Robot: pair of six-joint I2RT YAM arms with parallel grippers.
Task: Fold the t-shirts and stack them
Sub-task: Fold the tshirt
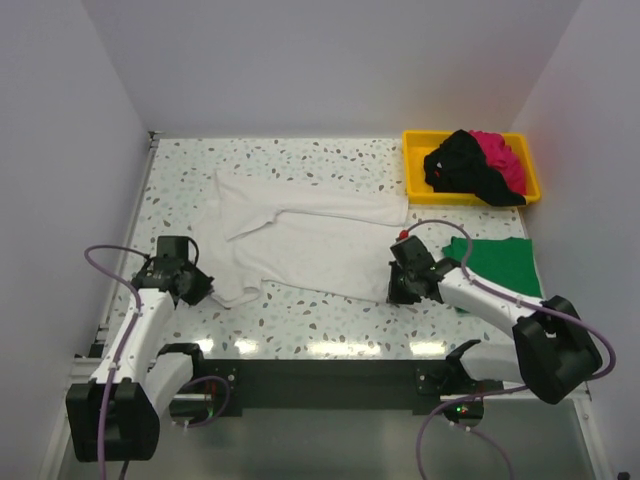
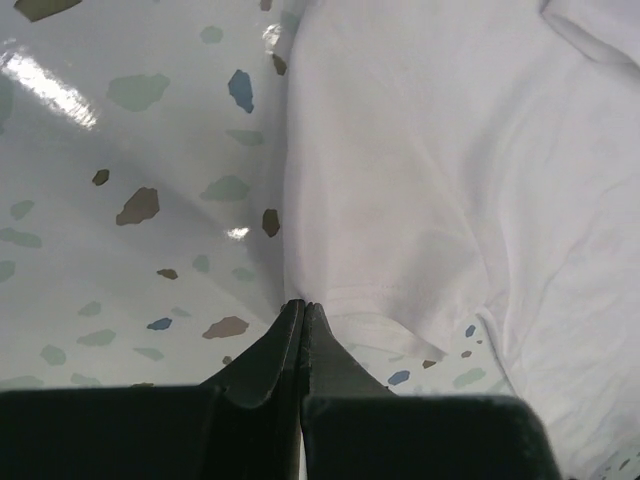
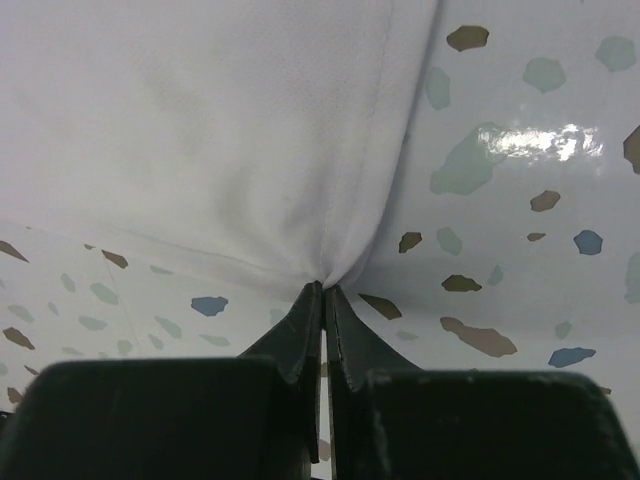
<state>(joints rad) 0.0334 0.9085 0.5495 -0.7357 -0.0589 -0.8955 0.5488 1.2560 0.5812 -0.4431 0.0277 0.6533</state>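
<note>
Two arms are pinching the white t-shirt (image 1: 310, 240), which is lying spread across the middle of the table (image 1: 320, 325).
Both are reaching low and forward, the left end effector (image 2: 303, 306) and right end effector (image 3: 322, 288) clamping fully closed on its near edge.

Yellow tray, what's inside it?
A crumpled black t-shirt partly over a magenta-pink t-shirt. They cover most of the yellow tray floor; anything beneath them is hidden.

On the table (image 1: 300, 322), spread shirt (image 1: 310, 240) lies left of folded shirt (image 1: 500, 265), tray (image 1: 418, 150) behind.
</note>
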